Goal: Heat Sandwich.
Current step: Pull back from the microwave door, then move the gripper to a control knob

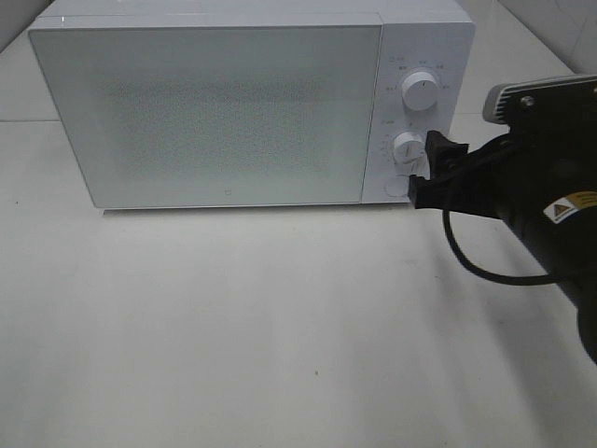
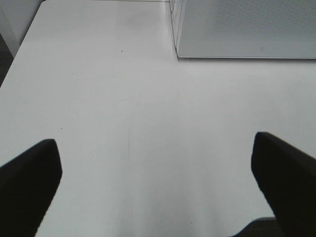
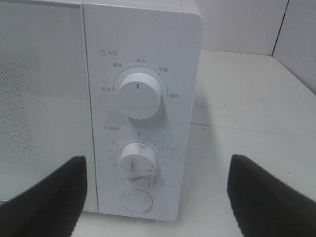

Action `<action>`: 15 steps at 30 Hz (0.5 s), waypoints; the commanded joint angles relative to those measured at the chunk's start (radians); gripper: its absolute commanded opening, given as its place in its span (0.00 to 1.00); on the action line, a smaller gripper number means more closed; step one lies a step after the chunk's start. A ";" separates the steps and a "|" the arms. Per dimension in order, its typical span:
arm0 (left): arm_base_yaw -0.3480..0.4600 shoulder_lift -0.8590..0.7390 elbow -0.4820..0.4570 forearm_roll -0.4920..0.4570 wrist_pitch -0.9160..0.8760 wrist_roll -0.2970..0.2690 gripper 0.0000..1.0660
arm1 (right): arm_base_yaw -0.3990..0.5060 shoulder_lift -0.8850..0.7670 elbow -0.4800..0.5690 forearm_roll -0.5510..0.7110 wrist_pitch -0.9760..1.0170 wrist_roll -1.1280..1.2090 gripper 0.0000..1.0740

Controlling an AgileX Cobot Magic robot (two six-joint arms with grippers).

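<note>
Exterior high view: a white box-shaped microwave oven [image 1: 205, 112] stands toward the far edge of a plain white bench [image 1: 280, 327], its door with the dotted grey window shut. On the panel at its right end sit a large round white upper dial [image 1: 422, 93], a smaller round white lower dial [image 1: 408, 147] and a round white push button [image 1: 396, 185] beneath them. The black right gripper [image 1: 427, 170] reaches in from the right edge of the bench and sits just in front of the lower dial and button. In the right wrist view its jaws stand wide apart, one to each side of the lower dial, clear of it and holding nothing. In the left wrist view the black left gripper [image 2: 155, 140] hangs over bare bench near the microwave's front left corner, jaws spread fully and empty. The sandwich shows in none of the views, so where it is cannot be told.
</note>
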 commanded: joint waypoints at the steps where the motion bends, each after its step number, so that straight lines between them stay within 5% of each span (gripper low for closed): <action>1: -0.001 -0.016 0.000 -0.002 -0.011 -0.011 0.94 | 0.038 0.037 -0.028 0.034 -0.047 -0.006 0.71; 15: -0.001 -0.016 0.000 -0.002 -0.011 -0.011 0.94 | 0.094 0.183 -0.075 0.081 -0.122 0.090 0.71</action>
